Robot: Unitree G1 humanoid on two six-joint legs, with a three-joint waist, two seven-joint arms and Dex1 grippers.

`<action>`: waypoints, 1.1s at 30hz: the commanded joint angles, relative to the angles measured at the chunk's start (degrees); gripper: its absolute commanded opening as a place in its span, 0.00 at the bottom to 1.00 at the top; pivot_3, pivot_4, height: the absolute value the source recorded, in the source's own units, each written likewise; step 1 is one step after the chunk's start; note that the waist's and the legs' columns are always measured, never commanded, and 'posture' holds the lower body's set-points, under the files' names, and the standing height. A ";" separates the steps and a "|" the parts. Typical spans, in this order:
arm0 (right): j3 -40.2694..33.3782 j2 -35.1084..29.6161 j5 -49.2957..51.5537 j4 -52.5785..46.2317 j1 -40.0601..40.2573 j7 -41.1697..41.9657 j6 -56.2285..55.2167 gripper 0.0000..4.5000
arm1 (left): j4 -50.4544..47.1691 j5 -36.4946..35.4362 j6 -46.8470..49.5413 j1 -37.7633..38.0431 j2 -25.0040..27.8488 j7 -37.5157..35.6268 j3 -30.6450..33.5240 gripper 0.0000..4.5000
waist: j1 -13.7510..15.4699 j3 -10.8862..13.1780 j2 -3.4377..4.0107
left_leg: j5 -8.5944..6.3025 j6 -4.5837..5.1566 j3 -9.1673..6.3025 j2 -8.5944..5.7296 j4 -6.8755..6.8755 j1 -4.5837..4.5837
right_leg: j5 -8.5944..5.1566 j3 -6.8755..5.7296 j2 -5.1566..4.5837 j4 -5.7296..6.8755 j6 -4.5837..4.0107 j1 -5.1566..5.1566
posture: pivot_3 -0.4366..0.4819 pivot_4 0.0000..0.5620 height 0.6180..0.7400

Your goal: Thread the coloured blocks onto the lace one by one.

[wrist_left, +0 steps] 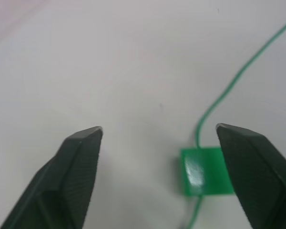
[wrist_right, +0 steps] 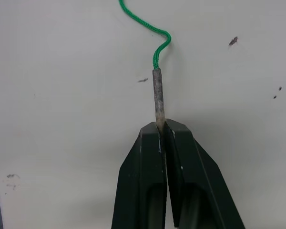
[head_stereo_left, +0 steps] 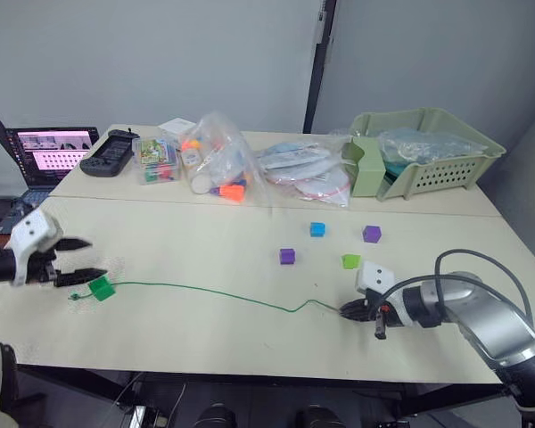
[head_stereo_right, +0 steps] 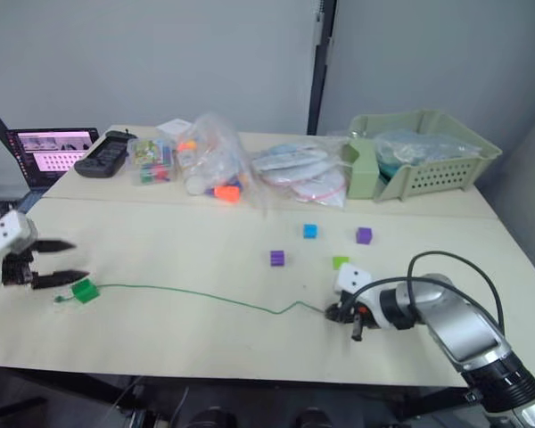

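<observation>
Your right end effector [wrist_right: 161,128] is clenched on the stiff grey tip of the thin green lace [head_stereo_left: 205,292], lower right. The lace's long axis runs left across the pale counter [head_stereo_left: 205,250] to the dark green plastic cube [head_stereo_left: 101,288], threaded, beside your released left end effector [head_stereo_left: 82,259]. The lime green cube [head_stereo_left: 350,261] lies nearest, just above the right end effector.

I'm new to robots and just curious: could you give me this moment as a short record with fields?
left tool: open, dark green block at its fingertips
right tool: shut on the lace's grey tip
lace: runs across the table between the two tools; dark green block sits on it
loose blocks: blue, two purple, lime green
back of table: bags, green basket
</observation>
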 commanded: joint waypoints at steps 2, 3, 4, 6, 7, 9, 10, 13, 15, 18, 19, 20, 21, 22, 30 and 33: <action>-0.29 0.53 0.11 -0.93 -0.99 -0.09 0.13 0.00 | -6.38 -1.66 2.51 -5.11 -4.45 -5.05 -0.19 1.00 | 0.43 0.00 0.00 | 0.00 0.00 0.01 -0.02 0.00 0.00 | 0.00 0.00 -0.01 0.00 0.00 0.01 | 0.48 0.27 0.94; -0.31 0.50 0.10 -1.36 -1.11 -0.12 0.24 0.00 | -10.19 -0.79 2.33 -5.09 -6.22 -6.30 -2.13 1.00 | 0.44 0.00 0.00 | 0.00 0.00 0.00 -0.03 0.01 0.00 | 0.00 0.00 -0.02 0.01 0.00 0.02 | 0.48 0.27 0.94; -0.40 0.45 0.25 -2.14 -1.29 -0.15 0.70 0.00 | -14.13 -0.82 2.85 -4.90 -8.07 -7.09 -3.68 1.00 | 0.44 0.00 0.00 | 0.00 0.00 0.00 -0.03 0.02 0.00 | 0.00 0.00 -0.02 0.00 0.01 0.03 | 0.48 0.27 0.94; -1.11 0.51 1.50 -4.49 -1.71 -0.24 2.47 0.00 | -21.21 -2.49 6.51 -4.52 -11.86 -7.61 -5.16 1.00 | 0.41 0.00 -0.01 | 0.00 -0.01 -0.02 -0.03 0.04 -0.04 | 0.00 0.00 -0.02 0.00 0.01 0.03 | 0.48 0.27 0.94; -1.31 0.49 2.04 -5.74 -2.13 -0.26 3.58 0.00 | -25.38 -3.76 8.38 -3.76 -13.85 -7.61 -6.36 1.00 | 0.31 0.01 -0.01 | 0.01 -0.01 -0.02 -0.03 0.06 -0.06 | 0.01 0.00 -0.02 0.00 0.01 0.01 | 0.48 0.27 0.94; -1.25 0.21 2.74 -8.04 -2.97 -0.17 5.59 0.00 | -32.31 -4.53 10.91 -2.55 -18.58 -7.08 -8.45 1.00 | 0.08 0.01 -0.01 | 0.00 0.00 -0.07 -0.02 0.05 -0.08 | 0.01 0.01 -0.01 0.02 0.02 0.00 | 0.48 0.27 0.94; -1.06 0.11 2.92 -8.98 -3.43 -0.10 6.52 0.00 | -34.69 -4.56 11.59 -2.37 -21.16 -6.31 -9.37 1.00 | -0.06 0.01 -0.01 | 0.00 0.00 -0.07 -0.02 0.04 -0.07 | 0.01 0.01 -0.01 0.00 0.02 -0.01 | 0.48 0.27 0.94; -0.14 -0.22 3.53 -11.56 -5.04 -0.08 9.47 0.00 | -38.04 -4.33 13.42 -2.88 -28.68 -3.32 -11.55 1.00 | -0.16 0.01 -0.01 | 0.00 0.00 -0.14 -0.04 0.05 -0.07 | 0.01 0.02 0.02 0.02 0.02 0.01 | 0.48 0.27 0.94; 0.23 -0.17 3.97 -12.66 -5.96 -0.34 11.04 0.00 | -38.70 -3.91 13.26 -3.24 -33.72 -1.14 -13.24 1.00 | -0.32 0.01 -0.02 | 0.00 0.00 -0.16 -0.04 0.06 -0.08 | 0.01 0.02 0.03 0.01 0.02 0.01 | 0.48 0.27 0.94; 0.28 0.07 4.09 -13.49 -6.61 -0.90 12.32 0.00 | -41.43 -3.56 14.76 -2.28 -40.07 2.04 -15.91 1.00 | -0.37 0.02 -0.02 | 0.00 0.00 -0.21 -0.06 0.06 -0.09 | 0.01 0.02 0.04 -0.01 0.02 0.03 | 0.48 0.27 0.94; 0.20 0.16 4.05 -13.76 -6.77 -1.24 12.72 0.00 | -42.81 -3.01 14.23 -1.14 -41.91 3.24 -17.03 1.00 | -0.36 0.02 -0.02 | 0.00 0.00 -0.23 -0.07 0.07 -0.10 | 0.01 0.03 0.04 -0.01 0.03 0.03 | 0.48 0.27 0.94; 0.16 0.21 4.04 -13.95 -6.88 -1.49 13.02 0.00 | -43.84 -2.57 13.86 -0.30 -42.98 4.05 -17.71 1.00 | -0.37 0.02 -0.02 | 0.00 0.00 -0.24 -0.09 0.07 -0.10 | 0.01 0.04 0.03 -0.01 0.03 0.04 | 0.48 0.27 0.94; -0.02 0.40 4.18 -14.22 -7.04 -1.88 13.58 0.00 | -45.25 -2.59 14.42 1.15 -43.56 4.41 -18.28 1.00 | -0.50 0.02 -0.02 | 0.00 0.00 -0.24 -0.10 0.07 -0.10 | 0.02 0.05 0.02 -0.01 0.04 0.04 | 0.48 0.27 0.94; -0.22 0.63 4.41 -14.46 -7.26 -2.27 14.23 0.00 | -46.49 -2.67 15.05 2.48 -43.83 4.94 -18.52 1.00 | -0.72 0.02 -0.02 | 0.00 0.00 -0.24 -0.10 0.06 -0.09 | 0.02 0.07 0.03 -0.03 0.04 0.04 | 0.48 0.27 0.94; -1.05 0.68 6.59 -15.44 -7.99 -4.34 17.05 0.00 | -56.69 -3.72 20.83 10.16 -43.27 6.14 -21.29 1.00 | -0.90 0.02 -0.02 | 0.00 0.01 -0.39 -0.11 0.07 -0.07 | 0.01 0.08 0.07 0.01 0.04 0.07 | 0.48 0.27 0.94; -0.92 0.79 7.07 -15.44 -8.27 -4.75 17.45 0.00 | -57.58 -3.66 21.70 10.79 -43.01 7.08 -21.46 1.00 | -0.69 0.02 -0.02 | 0.01 0.01 -0.40 -0.12 0.09 -0.07 | 0.01 0.07 0.06 -0.04 0.04 0.11 | 0.48 0.27 0.94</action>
